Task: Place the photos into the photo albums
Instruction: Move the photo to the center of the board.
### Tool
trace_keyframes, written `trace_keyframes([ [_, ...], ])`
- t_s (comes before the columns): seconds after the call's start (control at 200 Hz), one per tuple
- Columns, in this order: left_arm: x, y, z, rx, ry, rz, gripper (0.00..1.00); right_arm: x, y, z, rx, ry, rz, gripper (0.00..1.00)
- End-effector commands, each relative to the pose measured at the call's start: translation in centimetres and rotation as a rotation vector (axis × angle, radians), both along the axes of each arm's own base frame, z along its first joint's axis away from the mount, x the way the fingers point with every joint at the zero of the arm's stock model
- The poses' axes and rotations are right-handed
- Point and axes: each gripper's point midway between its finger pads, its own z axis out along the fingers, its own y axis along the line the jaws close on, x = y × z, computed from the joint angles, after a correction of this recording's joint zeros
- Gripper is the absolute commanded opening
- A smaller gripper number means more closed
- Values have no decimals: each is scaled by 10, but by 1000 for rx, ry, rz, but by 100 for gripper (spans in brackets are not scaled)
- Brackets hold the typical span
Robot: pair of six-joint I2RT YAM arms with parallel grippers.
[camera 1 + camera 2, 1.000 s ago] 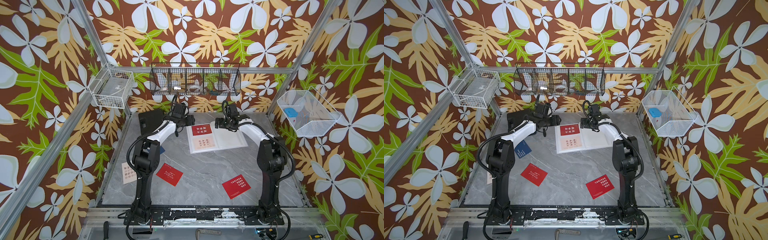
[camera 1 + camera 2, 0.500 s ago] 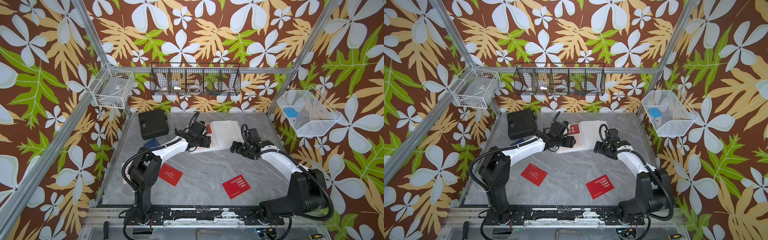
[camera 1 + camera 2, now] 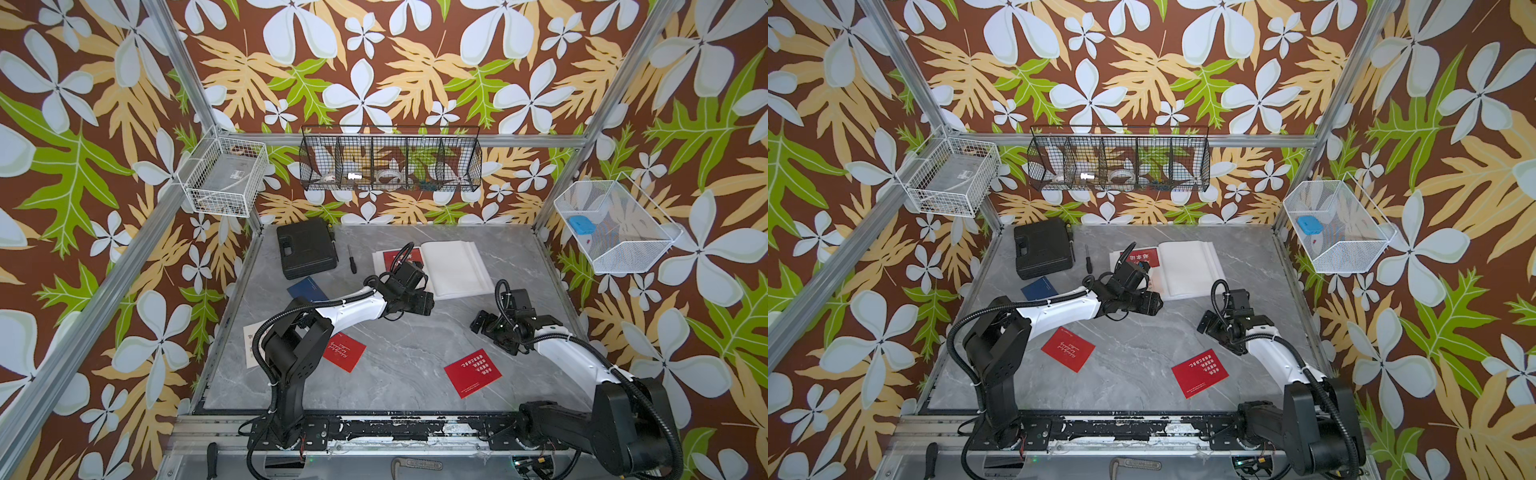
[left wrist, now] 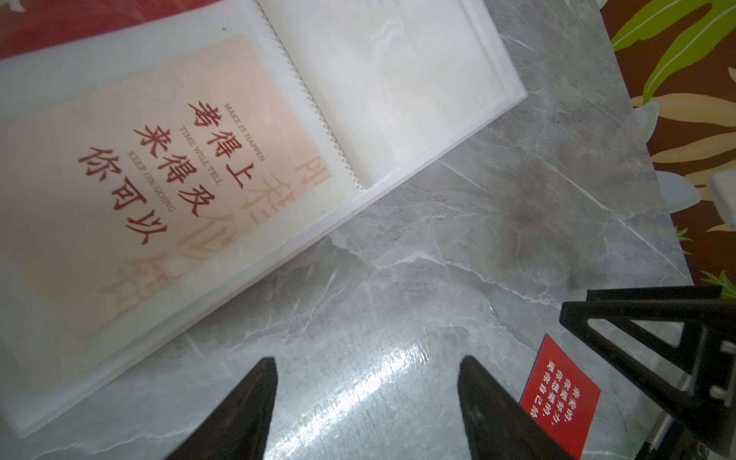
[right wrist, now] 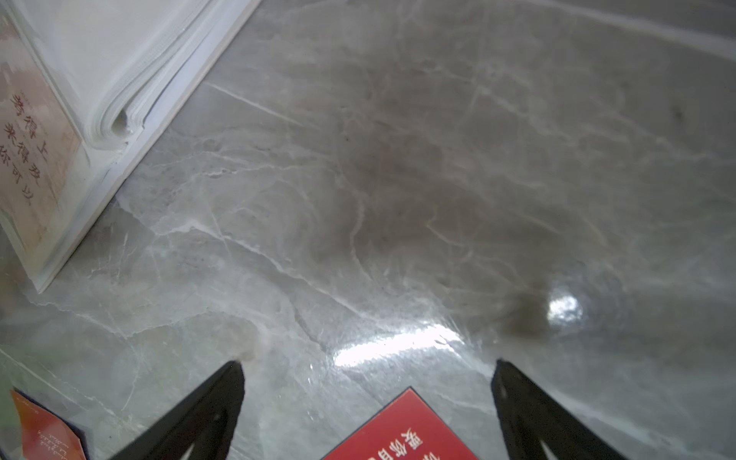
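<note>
The left hand (image 4: 366, 378) hangs over the table (image 4: 398, 278), fingers well apart and holding nothing. The open album (image 3: 453, 266) lies just ahead of it, with a cream card (image 4: 139, 179) on the page nearest it. The right hand (image 5: 368, 374) is spread wide and also empty. A red card (image 5: 398, 434) lies on the table beneath it, showing between its fingers.

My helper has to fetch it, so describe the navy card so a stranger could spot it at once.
Find the black case in the far left corner of the grey table. Just in front of it, nearer the robot, the navy card lies flat. It is the only blue card; the rest are red cards or a cream card.
</note>
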Motion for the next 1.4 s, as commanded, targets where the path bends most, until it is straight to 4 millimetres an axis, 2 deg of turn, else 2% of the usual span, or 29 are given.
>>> trace_keyframes([
  [0.0, -4, 2, -1, 9, -12, -25, 74, -20, 4, 1, 43, 50, -27, 100],
  [0.24, -4, 8, -7, 70, -27, -53, 74, -62, 9, 0, 23, 135, -43, 99],
  [0.335, -4, 8, -10, 79, -26, -63, 74, -72, 16, -9, 66, 154, -55, 99],
  [0.576, -1, 7, -10, 97, -38, -82, 74, -73, 27, -28, 67, 159, -58, 98],
  [0.721, 1, 12, -9, 106, -47, -75, 74, -70, 25, -41, 71, 145, -93, 98],
  [1.061, 6, 31, -8, 92, -37, -19, 74, -37, 37, -49, 105, 83, -109, 98],
  [1.391, 1, 32, -6, 75, -33, -34, 74, 14, 53, -20, 128, -49, -109, 99],
])
